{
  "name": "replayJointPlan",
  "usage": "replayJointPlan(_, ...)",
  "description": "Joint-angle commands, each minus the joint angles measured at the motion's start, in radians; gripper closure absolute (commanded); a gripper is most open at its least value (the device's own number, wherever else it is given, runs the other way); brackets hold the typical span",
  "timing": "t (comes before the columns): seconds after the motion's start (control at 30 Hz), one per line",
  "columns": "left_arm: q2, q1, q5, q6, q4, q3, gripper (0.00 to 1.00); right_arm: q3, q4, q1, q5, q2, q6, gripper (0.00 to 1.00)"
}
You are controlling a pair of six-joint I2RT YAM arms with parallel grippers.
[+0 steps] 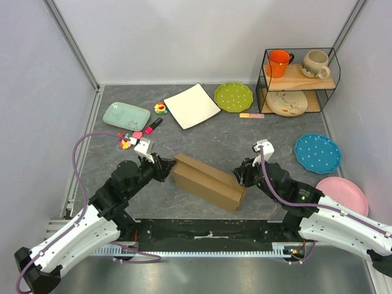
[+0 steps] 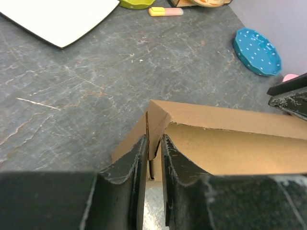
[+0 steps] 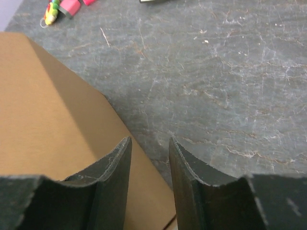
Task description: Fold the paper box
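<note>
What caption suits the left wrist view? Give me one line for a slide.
Left gripper, slightly open, straddles a corner flap of the paper box; blue dotted plate beyond.

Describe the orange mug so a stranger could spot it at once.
Find the black wire rack in the far right corner of the table. Two mugs stand on its top wooden shelf. The orange mug is the left one, bright orange beside a beige mug.

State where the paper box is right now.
In the top view the paper box lies mid-scene, between the left gripper at its left end and the right gripper at its right end, nearer the arms than the white square plate.
</note>
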Motion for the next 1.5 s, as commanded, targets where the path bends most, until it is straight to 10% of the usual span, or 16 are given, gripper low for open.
replayJointPlan(0.0, -0.038, 0.003, -0.08, 0.06, -0.034, 0.056, 0.75, -0.026, -0.061, 0.005, -0.005, 0.014, -0.021, 0.55)
replayJointPlan(0.6, -0.051, 0.003, -0.037, 0.07, -0.083, 0.067, 0.55, 0.121, -0.061, 0.005, 0.057, 0.028, 0.019, 0.26)
replayJointPlan(1.17, -0.174, 0.004, -0.194, 0.039, -0.083, 0.108, 0.51, 0.287, -0.145, 0.005, 0.098, 0.058, -0.015, 0.23)
replayJointPlan(1.47, 0.197, 0.004, -0.139, 0.105, 0.12, 0.268, 0.55, 0.225, -0.104, 0.007, 0.005, 0.089, 0.001, 0.25)
